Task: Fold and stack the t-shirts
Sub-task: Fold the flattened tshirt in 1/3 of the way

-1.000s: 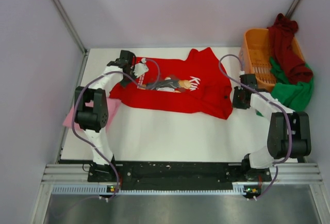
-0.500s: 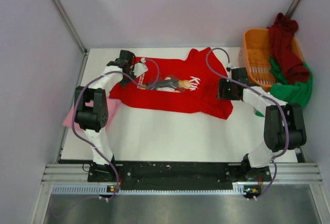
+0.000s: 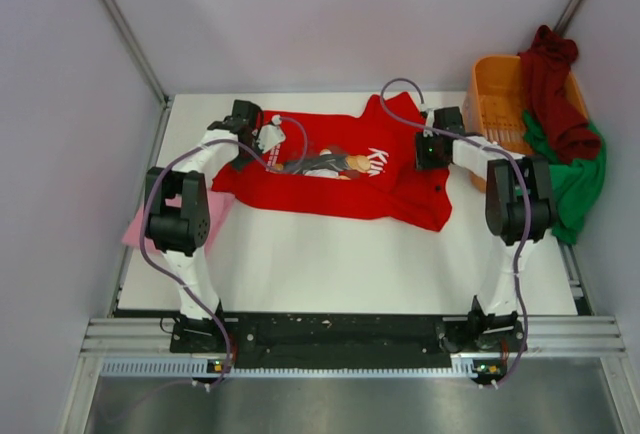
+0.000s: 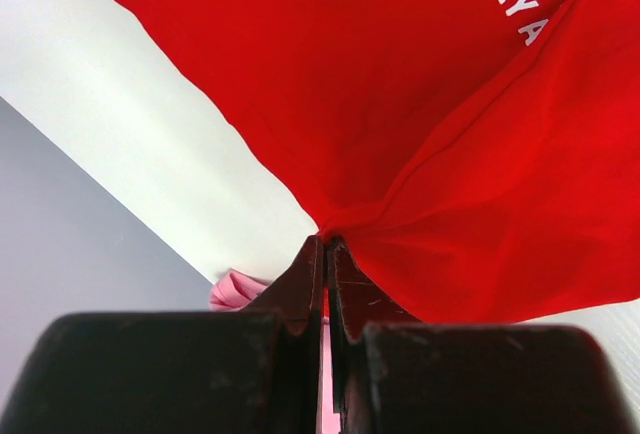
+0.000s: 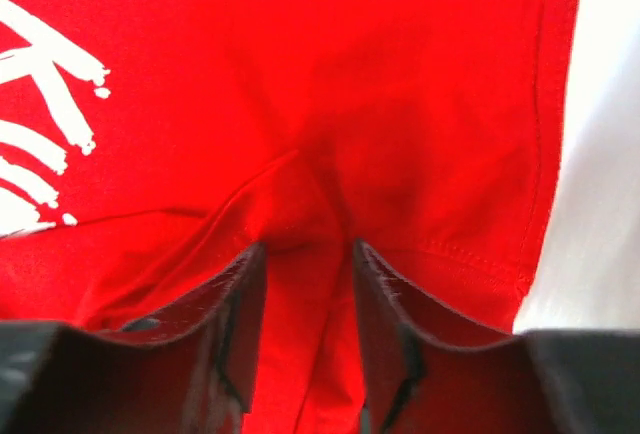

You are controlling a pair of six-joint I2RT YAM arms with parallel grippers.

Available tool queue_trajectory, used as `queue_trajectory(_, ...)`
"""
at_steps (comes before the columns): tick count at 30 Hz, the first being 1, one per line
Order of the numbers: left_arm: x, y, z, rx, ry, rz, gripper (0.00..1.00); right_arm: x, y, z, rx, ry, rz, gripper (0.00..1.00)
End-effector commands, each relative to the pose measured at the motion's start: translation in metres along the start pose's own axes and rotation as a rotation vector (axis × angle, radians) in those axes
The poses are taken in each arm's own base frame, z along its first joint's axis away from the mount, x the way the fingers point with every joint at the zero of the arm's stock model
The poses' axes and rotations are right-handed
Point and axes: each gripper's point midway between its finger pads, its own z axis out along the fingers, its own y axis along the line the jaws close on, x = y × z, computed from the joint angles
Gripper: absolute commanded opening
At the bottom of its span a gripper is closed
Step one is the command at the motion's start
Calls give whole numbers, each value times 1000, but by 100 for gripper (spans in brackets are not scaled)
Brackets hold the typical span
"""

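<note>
Nearest the arm bases, the white surface lies bare. At its left edge a pink t-shirt lies flat and partly hangs over the side.

Beyond that, the red t-shirt is spread across the middle of the surface with its dark chest graphic and white lettering facing up. It is not smooth: the right part is bunched and doubled over itself, and the far edge rises into a peak.

The left pincer is closed tight on a pinch of red cloth at the shirt's left edge, and creases fan out from that pinch. The right pincer is down on the shirt's right part, near a stitched hem. Its jaws stand apart on either side of a small raised ridge of cloth, which does not look clamped yet.

Farthest off, at the right rear corner, an orange basket has a maroon t-shirt draped over its rim. A green t-shirt spills down beside it.

The cloth looks light, limp and thin. It should sag and trail from any single hold, and it is likely to drag over the surface without keeping its shape. A pinch in the middle of a panel would probably lift one layer and leave the rest behind. The better holds seem to be the hems, the shoulder seams or the sleeve edges, where the fabric is doubled. Two holds well apart along one edge should keep it taut for a fold.
</note>
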Motion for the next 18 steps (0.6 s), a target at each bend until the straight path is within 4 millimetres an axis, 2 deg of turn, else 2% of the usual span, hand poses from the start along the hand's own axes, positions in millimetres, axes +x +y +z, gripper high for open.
queue_trajectory(1, -6, 17, -10, -60, -32, -26, 0, -19, 5, 7, -35, -14, -27, 27)
queue_trajectory(3, -8, 18, -10, -61, -34, -35, 0, -25, 0, 7, -13, -22, -60, 6)
queue_trajectory(4, -9, 19, -11, -62, -39, -39, 0, -28, -6, 6, 12, -25, -61, 0)
queue_trajectory(9, -12, 23, -11, -74, -44, -44, 0, -64, -33, -14, 117, -112, -84, 0)
queue_trajectory(11, -15, 28, -10, -85, -46, -51, 0, -79, -36, -23, 124, -149, -121, 0)
queue_trajectory(14, -15, 34, -8, -108, -27, -53, 0, -90, -35, -28, 121, -172, -158, 0)
queue_trajectory(18, -5, 40, 0, -146, 20, -54, 0, -95, -38, -28, 127, -177, -197, 0)
